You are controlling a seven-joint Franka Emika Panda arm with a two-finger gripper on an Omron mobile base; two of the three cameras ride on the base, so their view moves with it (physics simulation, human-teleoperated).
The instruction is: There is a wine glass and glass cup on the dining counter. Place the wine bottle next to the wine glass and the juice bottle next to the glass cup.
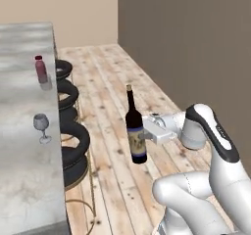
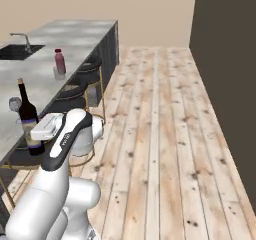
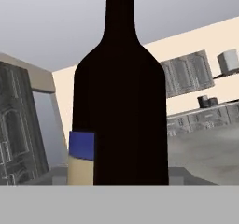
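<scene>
On the dining counter (image 1: pixel 24 170) at the left, the juice bottle (image 1: pixel 40 69) stands far back with the glass cup (image 1: pixel 46 84) touching it on the near side. Nearer, the wine glass (image 1: pixel 42 128) stands upright by the counter's right edge. Right of the black stools (image 1: pixel 73 146), the gripper (image 1: pixel 145 131) clamps the wine bottle (image 1: pixel 135 129) upright above the plank floor (image 1: pixel 122 82).

Black round-seated stools (image 1: pixel 73 136) are standing in a row on thin gold legs, tucked against the island's edge; a pale plank floor (image 2: pixel 165 134) is running toward a beige back wall (image 2: pixel 150 9); a dark wall (image 1: pixel 196 38) is bounding one side; grey panelled cabinets (image 3: pixel 186 73) are showing far off.
</scene>
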